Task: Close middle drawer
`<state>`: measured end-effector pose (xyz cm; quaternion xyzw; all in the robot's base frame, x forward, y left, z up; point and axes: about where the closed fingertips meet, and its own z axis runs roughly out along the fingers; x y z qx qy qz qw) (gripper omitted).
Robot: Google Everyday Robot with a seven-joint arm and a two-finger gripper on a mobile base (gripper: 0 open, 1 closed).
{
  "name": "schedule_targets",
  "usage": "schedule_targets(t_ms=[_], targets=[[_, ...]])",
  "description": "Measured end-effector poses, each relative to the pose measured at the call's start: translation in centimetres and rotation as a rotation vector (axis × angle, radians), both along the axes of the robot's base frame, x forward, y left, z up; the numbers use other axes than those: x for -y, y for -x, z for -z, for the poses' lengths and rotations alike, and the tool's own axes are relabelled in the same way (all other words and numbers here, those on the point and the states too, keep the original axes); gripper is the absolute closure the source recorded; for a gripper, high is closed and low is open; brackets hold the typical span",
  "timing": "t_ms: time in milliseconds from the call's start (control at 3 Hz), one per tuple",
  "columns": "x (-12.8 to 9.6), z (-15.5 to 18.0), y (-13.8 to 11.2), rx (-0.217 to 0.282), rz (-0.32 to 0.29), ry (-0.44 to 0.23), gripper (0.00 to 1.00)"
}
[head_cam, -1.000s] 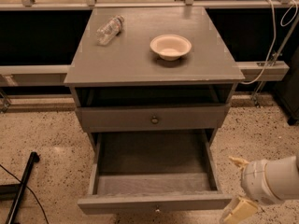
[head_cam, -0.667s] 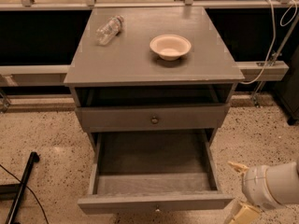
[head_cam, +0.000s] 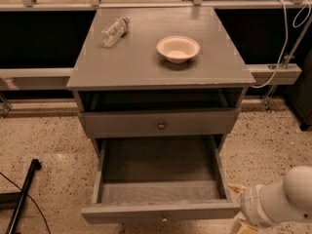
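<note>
The middle drawer [head_cam: 161, 211] of the grey cabinet [head_cam: 146, 67] is pulled far out toward me. Its inside is bare, and its small round knob [head_cam: 164, 218] shows at the bottom edge of the camera view. My gripper [head_cam: 238, 207] is at the lower right, just off the right end of the drawer's front. Its two yellowish fingertips [head_cam: 237, 188] are spread apart and hold nothing. The white wrist [head_cam: 278, 201] behind it runs off to the right.
The top drawer [head_cam: 161, 124] sits above, its front slightly out. A plastic bottle [head_cam: 115, 31] lies on the cabinet top beside a cream bowl [head_cam: 178, 48]. A black pole [head_cam: 22, 194] lies on the speckled floor at left. Cables [head_cam: 287, 38] hang at right.
My gripper and wrist have sunk a little lower, toward the bottom of the view. The drawer has not moved.
</note>
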<state>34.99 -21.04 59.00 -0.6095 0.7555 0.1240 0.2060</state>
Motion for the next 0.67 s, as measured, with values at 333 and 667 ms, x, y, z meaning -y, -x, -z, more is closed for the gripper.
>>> schedule_targets(t_ms=[333,667], targets=[[-0.9,4.5,1.3,0.034,-0.107,0.027,0.27],[-2.0,9.1,2.2,0.078,-0.161,0.022,0.50]])
